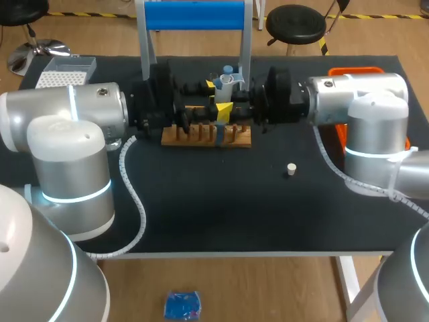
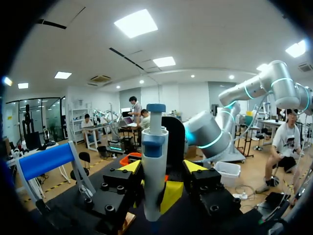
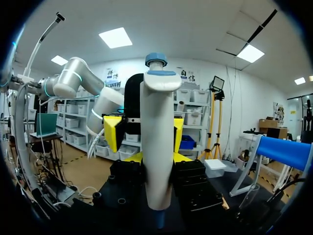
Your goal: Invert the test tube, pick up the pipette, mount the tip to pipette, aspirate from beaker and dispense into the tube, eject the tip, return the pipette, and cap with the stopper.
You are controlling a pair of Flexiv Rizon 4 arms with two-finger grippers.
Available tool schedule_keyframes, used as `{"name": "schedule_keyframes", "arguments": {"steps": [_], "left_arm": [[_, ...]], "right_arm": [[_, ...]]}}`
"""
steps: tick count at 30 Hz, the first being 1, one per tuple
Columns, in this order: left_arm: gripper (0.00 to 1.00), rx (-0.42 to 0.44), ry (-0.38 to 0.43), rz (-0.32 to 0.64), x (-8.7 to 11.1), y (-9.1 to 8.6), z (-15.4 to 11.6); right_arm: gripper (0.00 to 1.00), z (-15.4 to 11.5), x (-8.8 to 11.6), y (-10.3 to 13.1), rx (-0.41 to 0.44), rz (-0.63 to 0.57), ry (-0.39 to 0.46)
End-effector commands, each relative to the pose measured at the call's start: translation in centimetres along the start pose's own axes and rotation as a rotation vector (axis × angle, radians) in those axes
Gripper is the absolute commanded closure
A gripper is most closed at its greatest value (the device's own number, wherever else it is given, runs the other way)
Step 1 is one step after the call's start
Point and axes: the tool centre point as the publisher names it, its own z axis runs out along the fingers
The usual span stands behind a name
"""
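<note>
Pipette [image 3: 156,122] upright, white, blue cap; right gripper [image 3: 155,157] clamps it; left gripper [image 2: 163,167] fingers spread around it.

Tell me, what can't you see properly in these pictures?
The wooden rack: head view, the left arm and right arm cover its back part, so any tube there is hidden.
The orange tray: head view, the right arm covers most of it.
The pipette: head view, the gripper fingers cover its middle.
The white box: head view, its contents are too small.

Bright, even light falls from ceiling panels [image 2: 136,23], which glare white in the 2 wrist views.
</note>
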Motion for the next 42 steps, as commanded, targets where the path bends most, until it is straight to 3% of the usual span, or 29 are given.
{"name": "schedule_keyframes", "arguments": {"steps": [1,17,18,19,30,42], "left_arm": [[1.0,0.002,0.003,0.0,0.3,0.1,0.1],[1.0,0.002,0.003,0.0,0.3,0.1,0.1],[1.0,0.002,0.003,0.0,0.3,0.1,0.1],[1.0,0.002,0.003,0.0,0.3,0.1,0.1],[1.0,0.002,0.003,0.0,0.3,0.1,0.1],[1.0,0.002,0.003,0.0,0.3,0.1,0.1]], "right_arm": [[1.0,0.1,0.0,0.0,-0.001,0.0,-0.01],[1.0,0.2,0.0,0.1,0.008,-0.007,-0.01],[0.59,0.2,0.0,0.1,0.012,-0.007,-0.015],[0.0,0.2,0.0,0.1,0.014,-0.008,-0.018],[0.0,-1.4,0.0,0.6,0.021,-0.001,-0.041],[0.0,-7.9,0.9,3.5,0.039,0.002,-0.058]]}}
